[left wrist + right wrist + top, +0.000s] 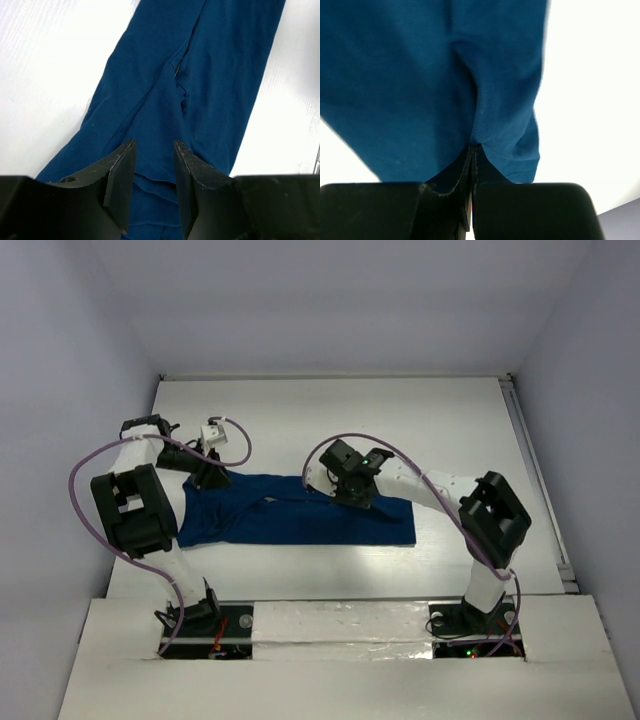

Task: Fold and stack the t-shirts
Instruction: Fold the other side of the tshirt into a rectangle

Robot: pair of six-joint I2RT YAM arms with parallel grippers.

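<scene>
- The left arm (130,510) stood at the left side of the worktop (420,420). It rose from its base at the near edge, bent at a large black joint, and then reached away from the base and toward the middle.
- A purple cable (88,462) made a wide loop on the outer side of this arm.
- The left hand (212,476) pointed down at the far left part of the t-shirt (300,522). In the left wrist view its two fingers (121,172) were apart, so the hand was open. Blue cloth with some soft folds showed in the gap between them, and I could not tell if the tips touched it.
- The t-shirt lay on the worktop as a long dark blue band, from beside the left arm's joint across the middle. Its right end was a straight edge. The left end was wider and more wrinkled, and a ridge of cloth ran along the middle.
- The right hand (352,496) was over the far edge of the t-shirt, a little to the right of the middle, and tilted downward. In the right wrist view the two fingers (445,200) were pressed together, with a pinch of the blue cloth caught at their tips. The cloth ran away from the tips in a fold.
- The right arm (490,515) rose from its base at the near right, bent at a black joint over the right side of the worktop, and its white link reached to the left toward the t-shirt.
</scene>
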